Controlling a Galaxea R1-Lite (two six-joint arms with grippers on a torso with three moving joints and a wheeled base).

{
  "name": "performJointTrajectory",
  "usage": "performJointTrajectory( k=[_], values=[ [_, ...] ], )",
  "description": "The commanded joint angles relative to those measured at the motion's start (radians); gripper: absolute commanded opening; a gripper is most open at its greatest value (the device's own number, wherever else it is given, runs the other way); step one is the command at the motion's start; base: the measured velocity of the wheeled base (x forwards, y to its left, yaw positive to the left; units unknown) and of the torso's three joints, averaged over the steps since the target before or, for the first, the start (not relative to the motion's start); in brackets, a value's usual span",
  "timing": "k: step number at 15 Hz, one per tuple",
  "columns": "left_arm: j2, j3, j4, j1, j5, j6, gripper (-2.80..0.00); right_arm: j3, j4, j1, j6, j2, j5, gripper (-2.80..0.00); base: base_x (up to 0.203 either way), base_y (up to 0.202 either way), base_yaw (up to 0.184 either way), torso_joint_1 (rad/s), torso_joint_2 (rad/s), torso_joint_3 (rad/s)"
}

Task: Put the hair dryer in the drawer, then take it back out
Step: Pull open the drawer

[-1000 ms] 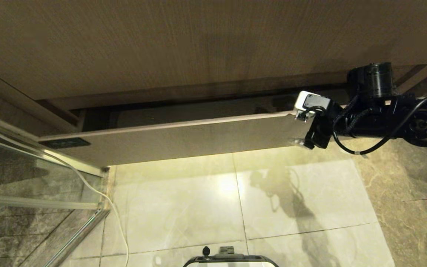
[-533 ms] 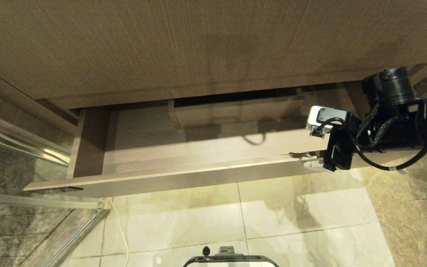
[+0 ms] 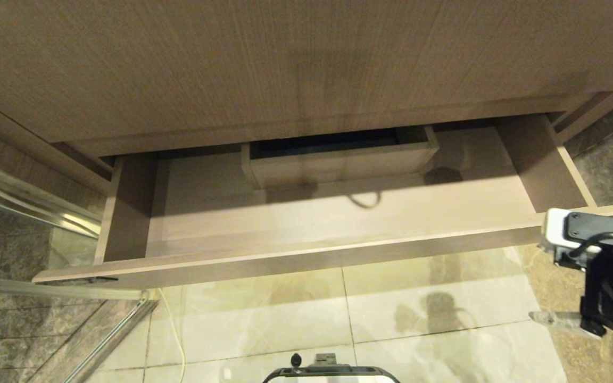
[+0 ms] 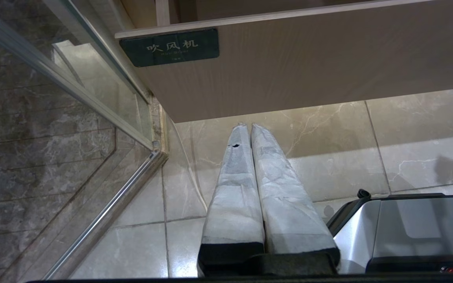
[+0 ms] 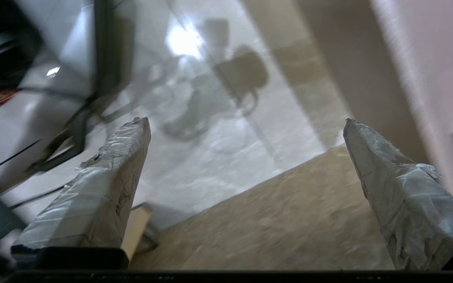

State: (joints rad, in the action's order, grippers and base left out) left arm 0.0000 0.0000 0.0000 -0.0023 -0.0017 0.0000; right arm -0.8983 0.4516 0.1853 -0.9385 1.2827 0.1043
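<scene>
Floor: we note pale marble tiles (image 3: 434, 298).
Drawer: wide light-wood drawer (image 3: 338, 229) pulled out.
Right gripper (image 5: 246, 122): fingers spread, empty.
Left gripper (image 4: 249, 125): fingers together.

I see the drawer (image 3: 338, 223) in light wood grain, pale beige inside, same grain on the panel (image 3: 285, 69) above it. A dark green label (image 4: 169, 46) with white characters sits on the drawer front. Floor tiles (image 3: 434, 308) are cream marble with faint veins; the tiles (image 3: 612, 165) at right are brown and mottled. Left gripper (image 4: 249, 126) fingers (image 4: 234, 188) are wrapped in grey-white tape on black bases; right gripper (image 5: 247, 121) fingers (image 5: 104, 188) look the same.
</scene>
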Motion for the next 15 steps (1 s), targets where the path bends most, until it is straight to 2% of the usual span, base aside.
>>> performJointTrajectory(
  k=[1, 4, 5, 7, 8, 9, 14, 15],
  values=[
    [0.000, 0.001, 0.000, 0.001, 0.000, 0.000, -2.80, 0.084, 0.014, -0.053, -0.003, -0.195, 0.003, 0.00, 0.000, 0.000, 0.000, 0.000, 0.00, 0.000],
    [0.000, 0.000, 0.000, -0.001, 0.000, 0.000, -2.80, 0.133, 0.011, -0.163, 0.018, -0.305, 0.018, 0.00, 0.000, 0.000, 0.000, 0.000, 0.00, 0.000],
    [0.000, 0.001, 0.000, 0.001, 0.000, 0.000, -2.80, 0.138, 0.001, -0.190, 0.064, -0.337, 0.030, 0.00, 0.000, 0.000, 0.000, 0.000, 0.00, 0.000],
    [0.000, 0.001, 0.000, -0.001, 0.000, 0.000, -2.80, 0.160, -0.056, -0.218, 0.239, -0.390, 0.045, 0.00, 0.000, 0.000, 0.000, 0.000, 0.00, 0.000],
    [0.000, 0.002, 0.000, 0.001, 0.000, 0.000, -2.80, 0.165, -0.092, -0.221, 0.298, -0.411, 0.040, 0.00, 0.000, 0.000, 0.000, 0.000, 0.00, 0.000],
    [0.000, 0.001, 0.000, 0.000, 0.000, 0.000, -2.80, 0.166, -0.110, -0.222, 0.308, -0.424, 0.020, -2.80, 0.000, 0.000, 0.000, 0.000, 0.00, 0.000],
    [0.000, 0.001, 0.000, 0.000, 0.000, 0.000, -2.80, 0.162, -0.177, -0.231, 0.322, -0.441, 0.011, -2.80, 0.000, 0.000, 0.000, 0.000, 0.00, 0.000],
    [0.000, 0.000, 0.000, 0.001, 0.000, 0.000, -2.80, 0.162, -0.187, -0.237, 0.346, -0.441, 0.011, -2.80, 0.000, 0.000, 0.000, 0.000, 0.00, 0.000]
  ],
)
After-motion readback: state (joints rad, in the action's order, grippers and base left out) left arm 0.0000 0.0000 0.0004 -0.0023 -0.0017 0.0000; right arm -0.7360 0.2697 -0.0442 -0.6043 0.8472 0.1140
